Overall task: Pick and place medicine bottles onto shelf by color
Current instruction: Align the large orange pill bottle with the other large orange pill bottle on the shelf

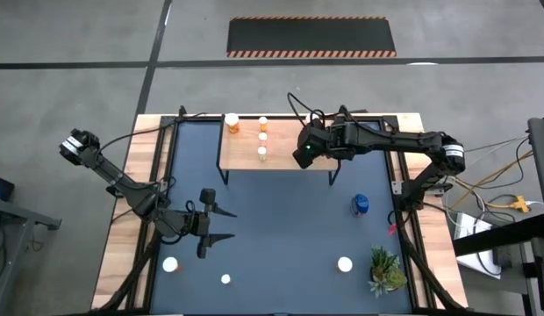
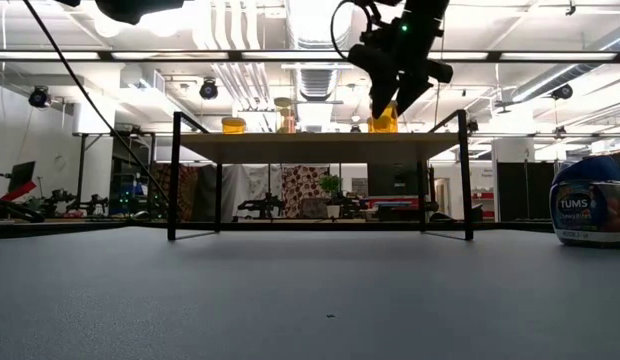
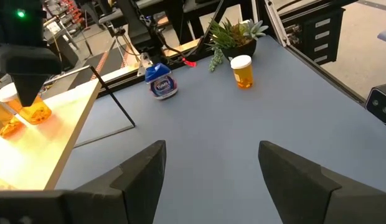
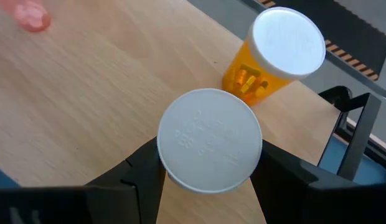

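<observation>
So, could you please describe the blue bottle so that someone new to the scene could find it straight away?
Start at the wooden shelf at the table's far edge, then move to the dark mat on the right arm's side, toward the green plant. The blue bottle stands there alone, between shelf and plant. It is the only blue one; the others are mostly orange with white caps.

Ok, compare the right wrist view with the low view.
Only the right wrist view shows the right gripper gripping a white bottle cap over the shelf, a second orange bottle beside it. Only the low view shows all the shelf's black legs, the blue bottle and more bottles along the board. Both show the right gripper at the shelf.
</observation>
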`<state>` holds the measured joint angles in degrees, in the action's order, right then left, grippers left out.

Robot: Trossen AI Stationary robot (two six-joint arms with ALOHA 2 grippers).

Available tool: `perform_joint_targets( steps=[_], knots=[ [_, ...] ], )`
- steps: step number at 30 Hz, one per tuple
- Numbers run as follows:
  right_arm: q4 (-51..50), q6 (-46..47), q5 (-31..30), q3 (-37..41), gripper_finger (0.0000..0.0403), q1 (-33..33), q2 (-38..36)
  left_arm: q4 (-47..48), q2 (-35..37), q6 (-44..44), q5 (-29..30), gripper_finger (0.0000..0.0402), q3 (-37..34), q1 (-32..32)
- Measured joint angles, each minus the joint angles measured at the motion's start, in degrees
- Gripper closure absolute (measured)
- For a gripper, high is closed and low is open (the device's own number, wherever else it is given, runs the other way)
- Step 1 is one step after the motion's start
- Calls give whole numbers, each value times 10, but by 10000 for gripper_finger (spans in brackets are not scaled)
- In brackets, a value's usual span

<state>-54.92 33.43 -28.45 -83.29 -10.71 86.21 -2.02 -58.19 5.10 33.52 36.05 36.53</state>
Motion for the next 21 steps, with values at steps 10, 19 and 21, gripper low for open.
perform_joint_targets(
  steps=[10,19,21],
  knots=[
    [0,-2,0,0,174,-1,1,0,0,0,0,162,0,0],
    [-10,-6,0,-14,146,-1,0,0,0,0,0,162,0,0],
    [-21,-7,0,-26,145,-1,-2,0,0,0,0,162,0,0]
  ],
)
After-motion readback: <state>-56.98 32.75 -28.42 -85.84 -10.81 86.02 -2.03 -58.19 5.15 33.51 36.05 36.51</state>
